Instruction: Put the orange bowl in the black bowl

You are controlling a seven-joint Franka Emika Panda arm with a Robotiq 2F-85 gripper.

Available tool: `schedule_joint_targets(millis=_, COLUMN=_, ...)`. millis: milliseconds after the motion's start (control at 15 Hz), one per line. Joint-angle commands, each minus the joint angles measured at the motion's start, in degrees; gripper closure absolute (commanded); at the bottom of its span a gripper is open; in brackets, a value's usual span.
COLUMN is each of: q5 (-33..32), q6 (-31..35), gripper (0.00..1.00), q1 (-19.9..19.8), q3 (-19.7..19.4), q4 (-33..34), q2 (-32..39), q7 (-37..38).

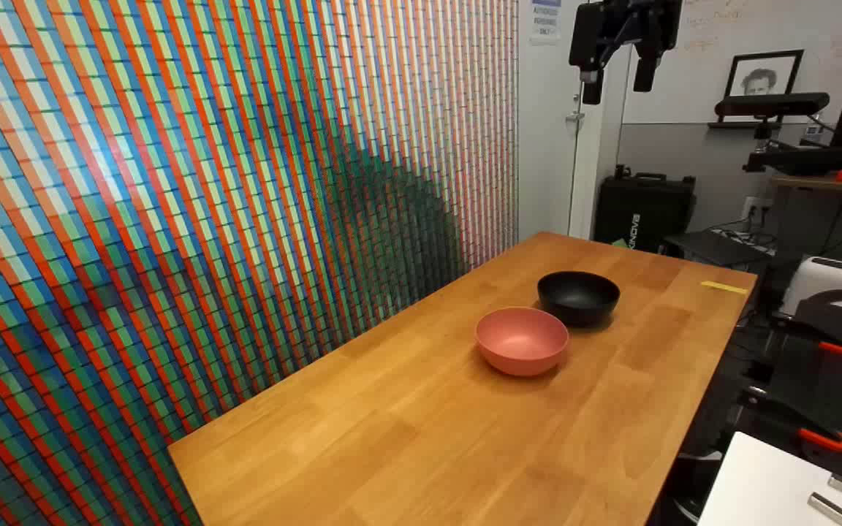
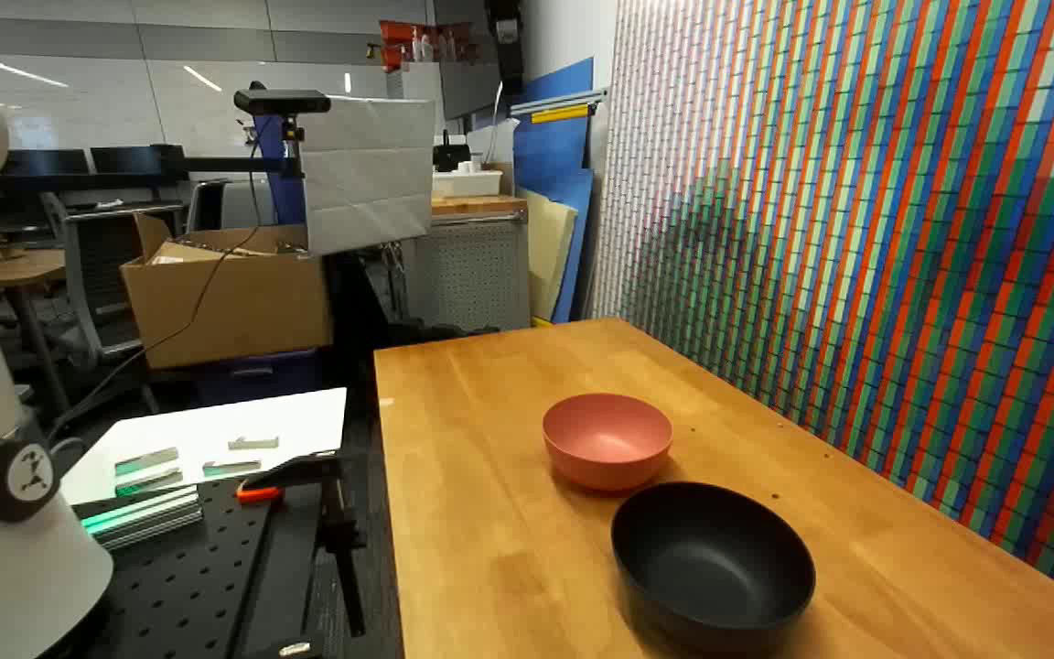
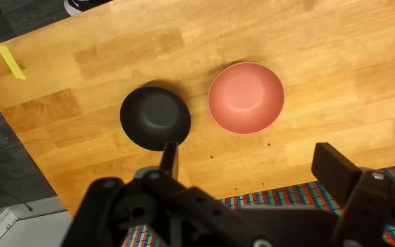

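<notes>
The orange bowl sits upright and empty on the wooden table. It also shows in an exterior view and in the wrist view. The black bowl stands upright and empty beside it, and also shows in an exterior view and in the wrist view. The wrist view shows a narrow gap between the bowls. My gripper is open and empty, high above the table. In the wrist view its fingers are wide apart, and the left fingertip overlaps the black bowl's edge in the picture.
The wooden table runs along a colourful striped wall. Yellow tape marks a far corner of the table. A white board with metal pieces lies beside the robot base.
</notes>
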Motion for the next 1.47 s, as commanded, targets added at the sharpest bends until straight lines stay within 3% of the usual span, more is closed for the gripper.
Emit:
schedule_joint_targets(millis=0, q5=-0.6, q6=-0.2, gripper=0.00, q1=1.4, q3=-1.2, q4=0.3, q2=0.2, q7=0.5)
schedule_joint_targets(millis=600, q5=-0.6, q6=-0.2, gripper=0.00, q1=1.4, q3=-1.2, q4=0.5, q2=0.1, q7=0.5)
schedule_joint_targets(millis=867, q5=-0.1, q6=3.6, gripper=0.00, q1=2.4, q3=-0.7, q4=-0.1, q2=1.5, q7=0.8)
schedule_joint_targets(millis=1400, q5=-0.6, q6=14.2, gripper=0.00, q1=5.6, q3=-0.4, q4=1.7, q2=13.9, q7=0.0)
